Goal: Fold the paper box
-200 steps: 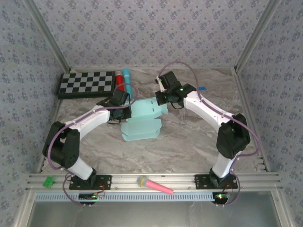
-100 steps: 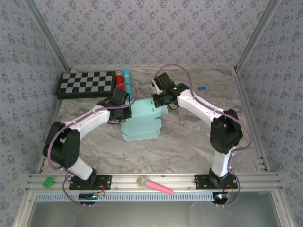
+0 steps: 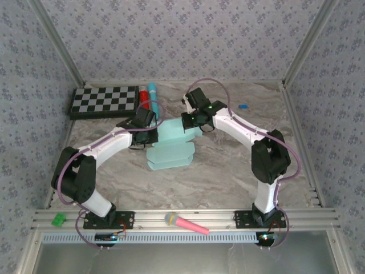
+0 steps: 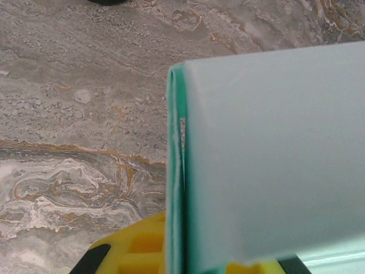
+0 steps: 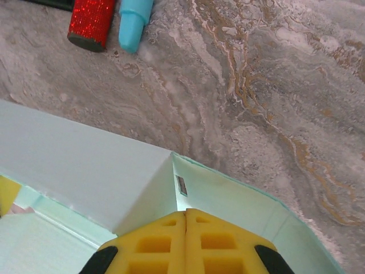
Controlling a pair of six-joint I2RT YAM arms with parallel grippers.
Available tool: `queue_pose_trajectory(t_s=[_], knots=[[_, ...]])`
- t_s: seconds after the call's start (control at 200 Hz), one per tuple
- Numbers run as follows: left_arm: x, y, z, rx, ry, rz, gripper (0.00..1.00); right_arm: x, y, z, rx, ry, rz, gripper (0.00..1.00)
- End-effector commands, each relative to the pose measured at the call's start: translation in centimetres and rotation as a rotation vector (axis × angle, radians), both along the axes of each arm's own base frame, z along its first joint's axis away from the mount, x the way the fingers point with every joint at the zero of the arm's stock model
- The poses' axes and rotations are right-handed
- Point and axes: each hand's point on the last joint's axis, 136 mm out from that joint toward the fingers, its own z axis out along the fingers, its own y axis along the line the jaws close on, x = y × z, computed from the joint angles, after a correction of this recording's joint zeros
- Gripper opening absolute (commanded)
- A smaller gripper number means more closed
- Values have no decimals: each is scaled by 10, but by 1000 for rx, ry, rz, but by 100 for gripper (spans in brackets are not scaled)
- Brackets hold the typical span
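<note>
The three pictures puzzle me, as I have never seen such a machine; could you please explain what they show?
It is a robot with two arms bolted to the near edge of a table. The wide picture looks down from above and behind them. The two close-ups come from cameras on the wrists, so the yellow shapes are each arm's own fingers. In the middle lies a pale blue paper box, partly folded. The left gripper grips an edge of its card. The right gripper is shut at a fold; whether it pinches card, I cannot tell. At the back lie a checkerboard, a red glitter tube and a blue marker. A pink stick lies on the front rail.
</note>
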Motion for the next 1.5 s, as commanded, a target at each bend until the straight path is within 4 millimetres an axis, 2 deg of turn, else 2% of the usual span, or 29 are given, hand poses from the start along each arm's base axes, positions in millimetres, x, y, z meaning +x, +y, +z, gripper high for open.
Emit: queue_pose_trajectory(t_s=[0.0, 0.29, 0.575, 0.68, 0.805, 1.064, 1.204, 1.384, 1.494], knots=[[2, -10, 12, -37, -27, -24, 0, 0, 11, 2, 107, 33, -40, 0], [2, -10, 11, -39, -26, -20, 0, -2, 22, 6, 281, 65, -103, 0], [3, -7, 10, -34, -29, 0, 0, 0, 20, 15, 426, 51, -196, 0], [3, -4, 10, -28, -31, 11, 0, 0, 12, 13, 397, 38, -214, 0], [3, 1, 11, -13, -43, 28, 0, -4, -7, 6, 292, 24, -242, 0], [1, 4, 22, -10, -77, 18, 0, -16, -39, 7, 136, -17, -208, 0], [1, 4, 24, -14, -83, 19, 0, -25, -41, 4, 89, -11, -161, 3], [2, 3, 25, -20, -83, 20, 0, -35, -32, -3, 45, 1, -99, 3], [2, 3, 26, -21, -87, 20, 0, -33, -41, -11, -15, 5, -137, 4]])
